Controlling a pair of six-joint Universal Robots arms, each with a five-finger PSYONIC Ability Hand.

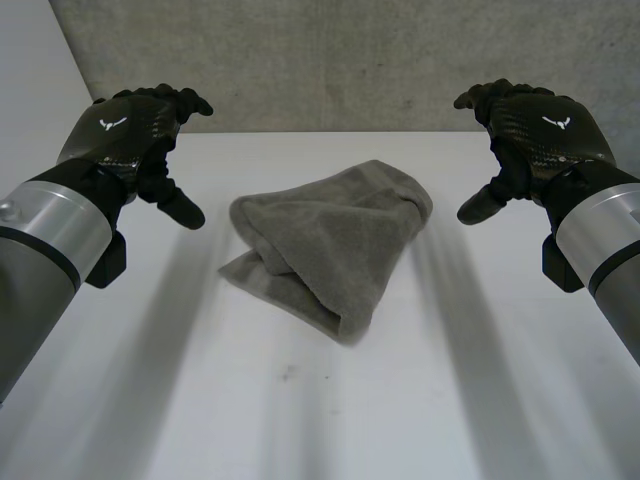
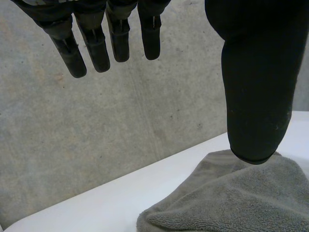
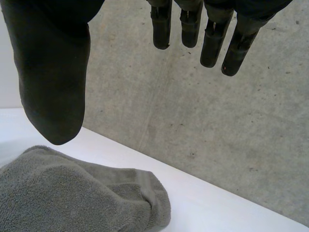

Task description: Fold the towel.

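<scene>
One grey towel (image 1: 335, 240), crumpled in a loose heap midway across the white surface (image 1: 300, 410), between two hands and touching neither. Left hand (image 1: 130, 135) just off one end of it, fingers (image 2: 95, 48) loosely extended and parted from the thumb, holding nothing; right hand (image 1: 548, 130) likewise off the other end, fingers (image 3: 211, 46) apart and empty.

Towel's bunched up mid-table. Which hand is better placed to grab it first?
Left, marginally. Both hands hover open beside the towel, but the left hand sits nearer its loose tucked-under corner, while the right hand faces the rounded hemmed end.
</scene>
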